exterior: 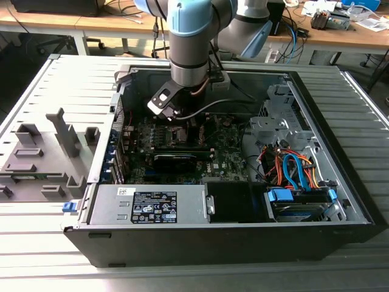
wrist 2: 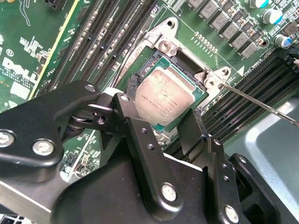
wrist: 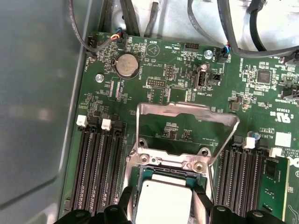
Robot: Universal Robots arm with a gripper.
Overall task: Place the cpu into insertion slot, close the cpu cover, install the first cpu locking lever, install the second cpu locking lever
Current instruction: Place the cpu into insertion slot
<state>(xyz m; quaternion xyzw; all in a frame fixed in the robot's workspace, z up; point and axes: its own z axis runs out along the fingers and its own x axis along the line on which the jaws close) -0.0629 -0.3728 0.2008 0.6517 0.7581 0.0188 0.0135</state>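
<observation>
Silvery-grey cpu (wrist 2: 163,100) pinched at two opposite edges by the hand (wrist 2: 164,106), its fingers (wrist 2: 194,128) spread just to the chip's width. The chip lies at the insertion slot (wrist 2: 185,63), full seating unclear. The cpu cover (wrist: 187,114) stands raised open.

cpu (wrist 2: 166,95) in insertion slot (wrist 2: 202,94); cpu cover (wrist: 187,110) tilted up at its edge; memory slots (wrist: 98,163) flanking.
</observation>
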